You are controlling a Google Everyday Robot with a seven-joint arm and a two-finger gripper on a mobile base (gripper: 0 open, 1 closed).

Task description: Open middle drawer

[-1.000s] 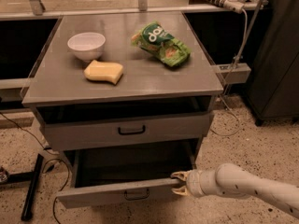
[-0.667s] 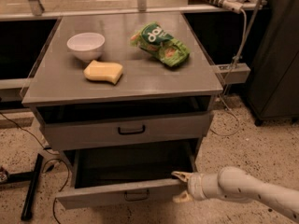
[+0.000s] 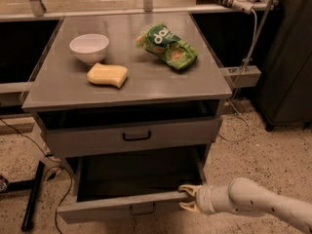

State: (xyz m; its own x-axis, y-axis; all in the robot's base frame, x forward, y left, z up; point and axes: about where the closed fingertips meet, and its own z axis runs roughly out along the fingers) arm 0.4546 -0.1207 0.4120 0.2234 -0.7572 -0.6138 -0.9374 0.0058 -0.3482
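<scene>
The middle drawer (image 3: pixel 97 210) sits in the lower centre of the frame, already drawn partly out from under the drawer (image 3: pixel 131 136) above it, its dark tray exposed. Its front panel runs left to right. The gripper (image 3: pixel 185 198), reaching in from the lower right, is at that panel's right end with its fingers spread, one at the top rim and one lower. Whether they actually bear on the panel is hard to judge. Any further pull should go straight toward the bottom edge.
</scene>
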